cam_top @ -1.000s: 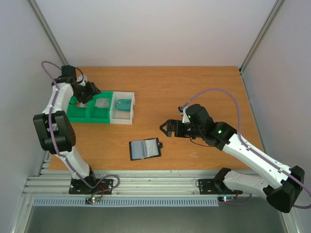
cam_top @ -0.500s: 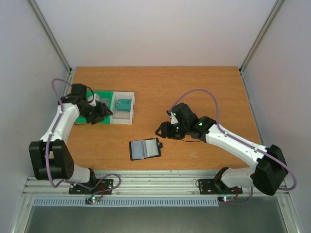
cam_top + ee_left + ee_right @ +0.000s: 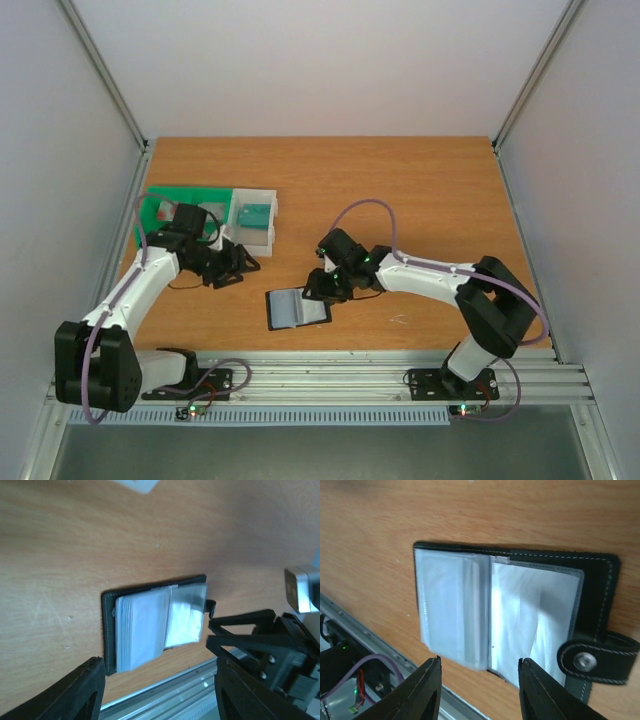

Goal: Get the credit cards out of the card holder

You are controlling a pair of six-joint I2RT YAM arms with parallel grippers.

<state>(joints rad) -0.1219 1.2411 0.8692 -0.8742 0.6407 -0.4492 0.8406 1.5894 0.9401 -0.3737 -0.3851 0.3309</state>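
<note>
Holds the right hand (image 3: 316,288) low over the worktop (image 3: 420,190), fingers (image 3: 426,690) spread and pinching nothing. Directly beneath and ahead of it lies the card holder (image 3: 520,605): black, opened flat, with clear pockets fanned up on one half and the clasp tab (image 3: 597,659) sticking out just beside one fingertip. Cannot tell whether touching the holder or just clear of it. Cannot tell from the cloudy pockets what sits inside.

Keeps the left hand (image 3: 240,268) spread too, gripping nothing, near the holder but apart from it, fingertips pointing its way. Behind that hand stand the green tray (image 3: 160,212) and the white tray (image 3: 262,238), touching side by side. In the white one rests a teal-green credit card (image 3: 254,213); in the green one, a greyish card (image 3: 208,212), partly hidden by the arm.
</note>
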